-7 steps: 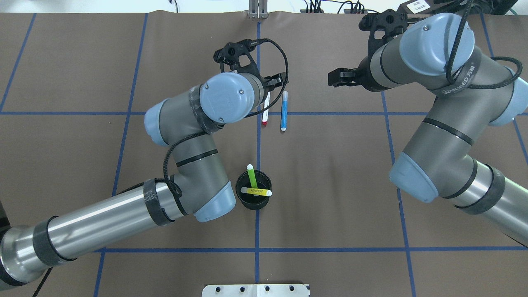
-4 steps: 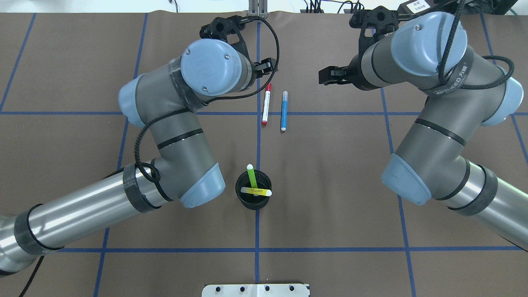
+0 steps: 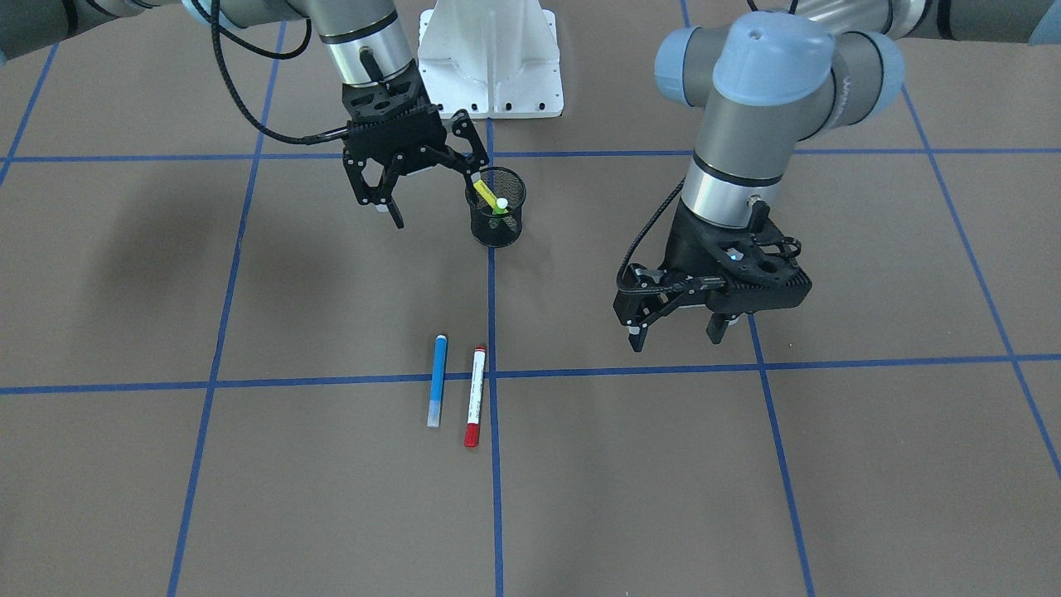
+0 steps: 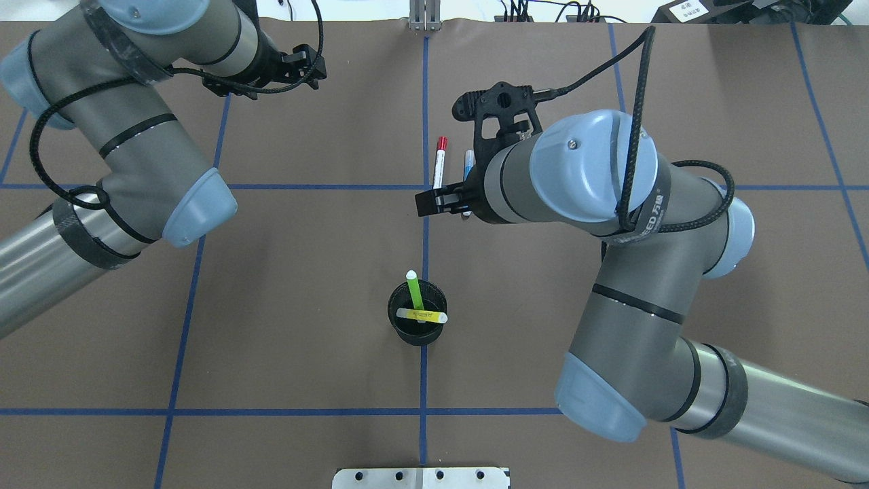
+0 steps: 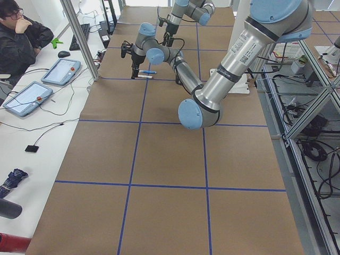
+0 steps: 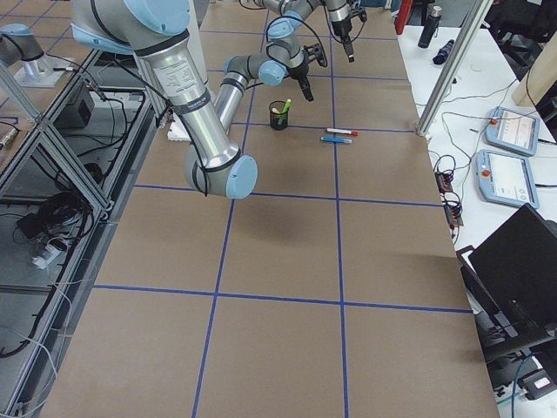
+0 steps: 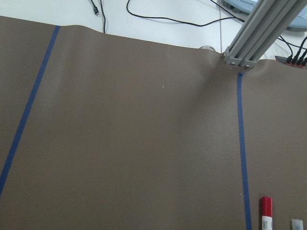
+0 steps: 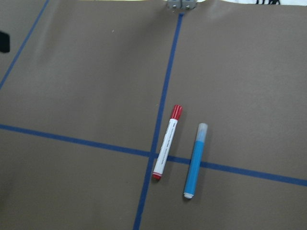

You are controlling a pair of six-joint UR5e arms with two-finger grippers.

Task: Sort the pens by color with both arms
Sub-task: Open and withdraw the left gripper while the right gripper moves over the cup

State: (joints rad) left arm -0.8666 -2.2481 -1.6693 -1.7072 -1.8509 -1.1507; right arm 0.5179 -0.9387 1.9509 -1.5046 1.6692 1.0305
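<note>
Your right gripper (image 3: 435, 192) hangs with its fingers spread and nothing between them, high over the two pens that lie on the table (image 4: 305, 272). Its wrist camera looks down on both: the red-capped white pen (image 8: 166, 146) and the blue pen (image 8: 195, 160), side by side, nearly parallel, close but not touching, each lying across a blue tape line (image 8: 72, 139). Nearer the robot's base, the black mesh cup (image 3: 497, 225) holds the lime green pen (image 4: 414, 291) leaning upright and the yellow pen (image 4: 421, 315) resting across its rim. Your left gripper (image 3: 675, 336) is also spread and empty, well apart from the pens, toward the table's far left. My reading is that you are at the approach for a pick, with two pens left to place; which of the pair in the cup the right arm is lined up on I cannot tell. For the next move, carry on to the cup with the fingers open and close them across one barrel, not along it, and choose the outer side carefully, because the neighbouring pen lies close enough to be nudged or caught in the same closure.
</note>
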